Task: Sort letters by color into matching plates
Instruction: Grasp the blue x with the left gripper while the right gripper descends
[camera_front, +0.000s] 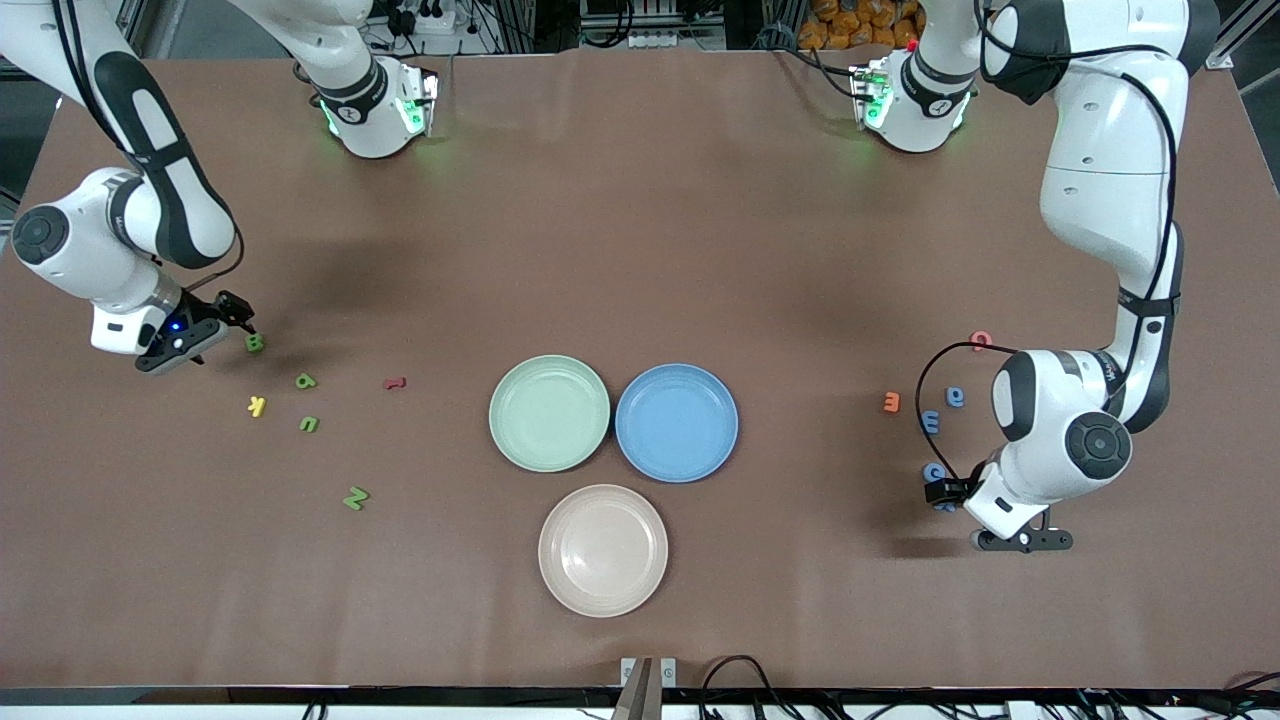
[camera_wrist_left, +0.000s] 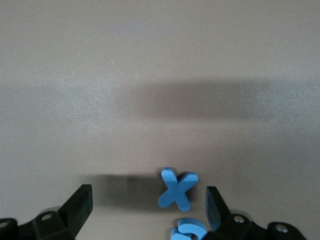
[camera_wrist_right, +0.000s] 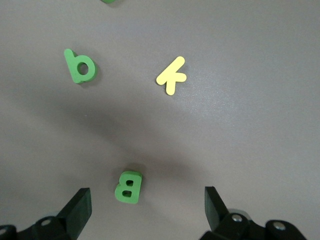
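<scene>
The pale green plate (camera_front: 549, 412) and the blue plate (camera_front: 677, 422) sit side by side mid-table, both empty. Several green letters lie toward the right arm's end: a B (camera_front: 255, 342), a b (camera_front: 305, 381), a u (camera_front: 309, 424) and an N (camera_front: 355, 497). My right gripper (camera_front: 228, 325) is open, low beside the B; the B (camera_wrist_right: 128, 186) lies between its fingers (camera_wrist_right: 147, 207). Blue letters lie toward the left arm's end (camera_front: 956, 396), (camera_front: 931, 420), (camera_front: 934, 471). My left gripper (camera_front: 942, 495) is open, low over a blue X (camera_wrist_left: 178, 190) that lies between its fingers (camera_wrist_left: 147, 206).
A beige plate (camera_front: 603, 549) sits nearer the front camera than the two plates. A yellow k (camera_front: 257, 405) and a red letter (camera_front: 395, 383) lie among the green letters. An orange letter (camera_front: 892, 402) and a red one (camera_front: 981, 340) lie near the blue ones.
</scene>
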